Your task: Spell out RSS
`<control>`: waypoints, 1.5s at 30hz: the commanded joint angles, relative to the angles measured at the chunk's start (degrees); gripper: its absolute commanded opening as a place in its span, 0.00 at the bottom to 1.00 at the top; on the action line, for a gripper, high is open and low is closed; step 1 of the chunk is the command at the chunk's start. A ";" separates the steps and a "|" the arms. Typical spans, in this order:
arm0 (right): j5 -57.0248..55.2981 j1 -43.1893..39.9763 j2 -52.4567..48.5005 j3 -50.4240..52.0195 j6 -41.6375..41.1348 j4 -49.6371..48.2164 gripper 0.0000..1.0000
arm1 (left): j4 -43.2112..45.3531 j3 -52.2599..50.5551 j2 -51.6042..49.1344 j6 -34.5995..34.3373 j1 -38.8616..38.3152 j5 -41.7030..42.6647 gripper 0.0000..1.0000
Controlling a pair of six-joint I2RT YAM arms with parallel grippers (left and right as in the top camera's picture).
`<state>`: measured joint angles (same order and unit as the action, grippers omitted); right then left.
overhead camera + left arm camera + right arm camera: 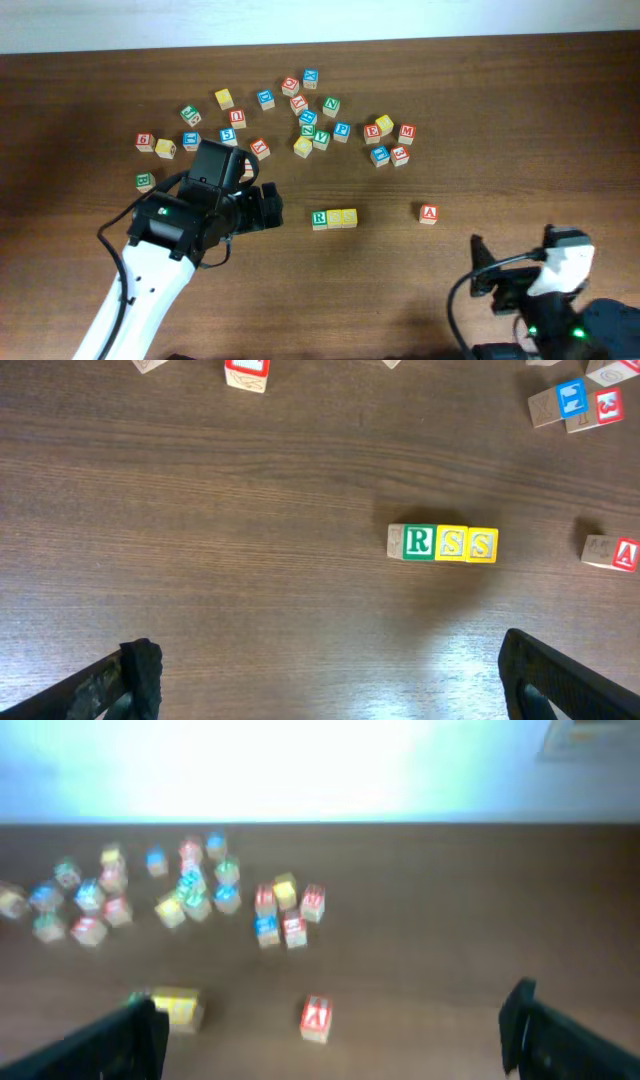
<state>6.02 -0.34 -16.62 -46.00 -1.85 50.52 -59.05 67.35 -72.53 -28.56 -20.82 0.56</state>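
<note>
One R cube (419,542), two S cubes (452,544)

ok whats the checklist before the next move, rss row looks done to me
1. Letters read R, S, S in the left wrist view: R cube, first S cube, second S cube: ok.
2. The three cubes touch in one straight row: ok.
3. Left claw open and holding nothing: ok.
4. Left claw apart from the row, with bare table between them: ok.
5. Right claw open and holding nothing, far from the row: ok, though its view is blurred.
6. A cube stands apart from the row, so it adds no extra letter: ok.
</note>
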 commanded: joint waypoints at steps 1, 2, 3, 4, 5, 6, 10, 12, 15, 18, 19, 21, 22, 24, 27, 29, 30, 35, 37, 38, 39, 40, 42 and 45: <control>2.82 -0.42 6.80 12.46 1.03 -10.19 0.98 | -0.02 0.31 0.66 0.11 0.26 -0.59 0.99; 3.30 -0.42 8.68 16.31 1.03 -13.25 0.98 | -0.02 0.31 0.66 0.11 0.26 -0.59 0.99; 3.78 -0.44 10.69 20.22 1.03 -16.68 0.98 | -0.02 0.31 0.66 0.11 0.26 -0.59 0.99; 3.91 -0.42 12.37 23.80 1.03 -20.02 0.98 | -0.02 0.31 0.66 0.11 0.26 -0.59 0.99; 3.82 -0.44 13.97 27.08 1.20 -23.47 0.98 | -0.02 0.31 0.66 0.11 0.26 -0.59 0.99; 3.80 -0.44 15.47 29.64 1.84 -26.23 0.98 | -0.02 0.31 0.66 0.11 0.26 -0.59 0.99; 2.25 -0.44 16.44 36.59 3.56 -35.78 0.99 | -0.02 0.31 0.66 0.11 0.26 -0.59 0.99; 0.79 -0.44 16.44 39.10 3.56 -40.11 0.98 | -0.02 0.31 0.66 0.11 0.26 -0.59 0.99; -0.72 -0.44 16.44 43.21 3.52 -45.83 0.98 | -0.02 0.31 0.66 0.11 0.26 -0.59 0.99; -0.83 -0.44 16.44 45.68 2.69 -48.19 0.98 | -0.02 0.31 0.66 0.11 0.26 -0.59 0.99; -1.95 -0.44 16.44 45.68 2.69 -48.09 0.98 | -0.02 0.31 0.66 0.11 0.26 -0.59 0.99; -3.82 -0.44 16.44 45.68 2.49 -46.07 0.99 | -0.02 0.31 0.66 0.11 0.26 -0.59 0.99; -4.70 -0.44 16.44 45.68 2.47 -45.99 0.98 | -0.04 0.31 0.66 0.11 0.26 -0.59 0.99; -5.42 -0.44 16.44 45.68 1.66 -45.83 0.98 | -0.02 0.31 0.66 0.11 0.26 -0.59 0.99; -6.54 -0.44 16.44 45.68 -0.15 -45.79 0.98 | -0.02 0.31 0.66 0.11 0.26 -0.59 0.99; -6.49 -0.44 16.44 45.68 -0.11 -45.79 0.98 | -0.02 0.31 0.66 0.11 0.26 -0.59 0.99; -6.29 -0.44 16.44 45.68 -0.11 -45.79 0.98 | -0.02 0.31 0.66 0.11 0.26 -0.59 0.99; -6.05 -0.44 16.44 45.68 -0.11 -45.83 0.98 | -0.02 0.31 0.66 0.11 0.26 -0.59 0.99; -6.10 -0.44 16.44 45.68 -0.11 -45.88 0.98 | -0.02 0.31 0.66 0.11 0.26 -0.59 0.99; -6.10 -0.44 16.44 45.68 -0.11 -45.88 0.98 | -0.02 0.31 0.66 0.11 0.26 -0.59 0.99; -6.10 -0.44 16.44 45.68 -0.11 -45.88 0.98 | -0.04 0.31 0.66 0.11 0.26 -0.59 0.99; -6.10 -0.44 16.44 45.68 -0.11 -45.88 0.98 | -0.02 0.31 0.66 0.11 0.26 -0.59 0.99; -6.10 -0.44 16.44 45.68 -0.11 -45.88 0.98 | -0.02 0.31 0.66 0.11 0.26 -0.59 0.99; -6.10 -0.44 16.44 45.68 -0.11 -45.88 0.98 | -0.02 0.31 0.66 0.11 0.26 -0.59 0.99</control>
<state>0.40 -0.36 -0.80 -0.67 -1.52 4.27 -59.13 67.35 -72.53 -28.56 -20.82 0.56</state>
